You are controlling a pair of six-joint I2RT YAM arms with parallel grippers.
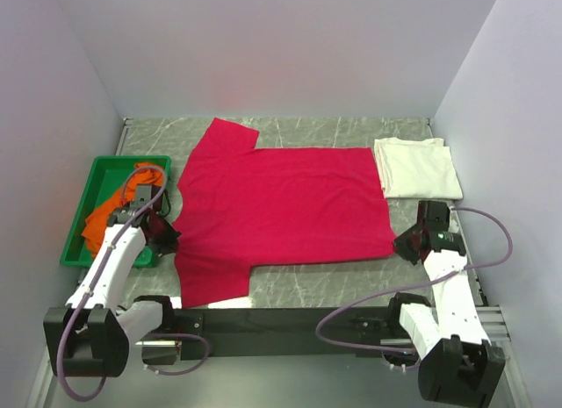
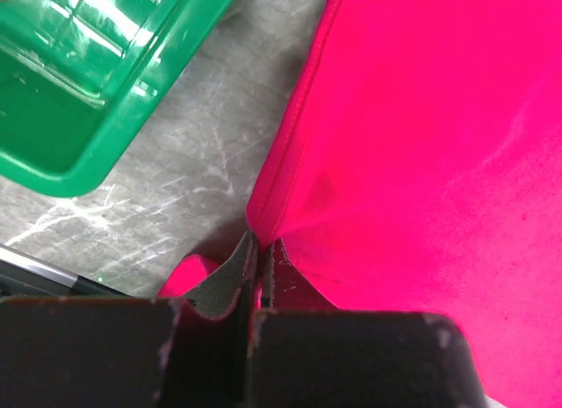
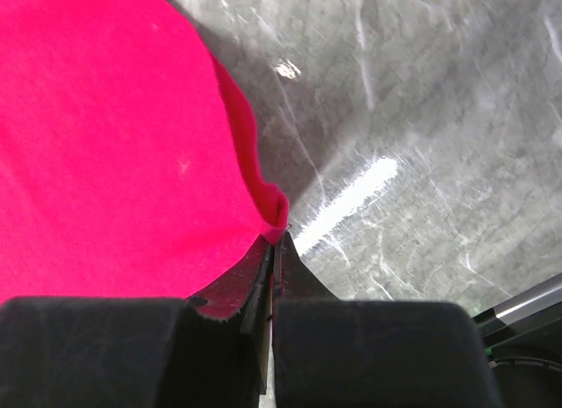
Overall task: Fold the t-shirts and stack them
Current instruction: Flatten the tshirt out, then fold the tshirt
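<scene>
The crimson t-shirt (image 1: 281, 206) lies spread flat on the marble table, collar to the left, hem to the right. My left gripper (image 1: 167, 236) is shut on its near shoulder edge; the left wrist view shows the cloth (image 2: 421, 145) pinched between the fingertips (image 2: 230, 272). My right gripper (image 1: 402, 246) is shut on the near hem corner, seen in the right wrist view (image 3: 132, 162). A folded cream-white t-shirt (image 1: 416, 168) lies at the back right. An orange t-shirt (image 1: 110, 213) sits crumpled in the green bin.
The green plastic bin (image 1: 95, 182) stands at the left, close to my left arm; its corner shows in the left wrist view (image 2: 97, 92). White walls enclose the table on three sides. A black rail (image 1: 263, 318) runs along the near edge.
</scene>
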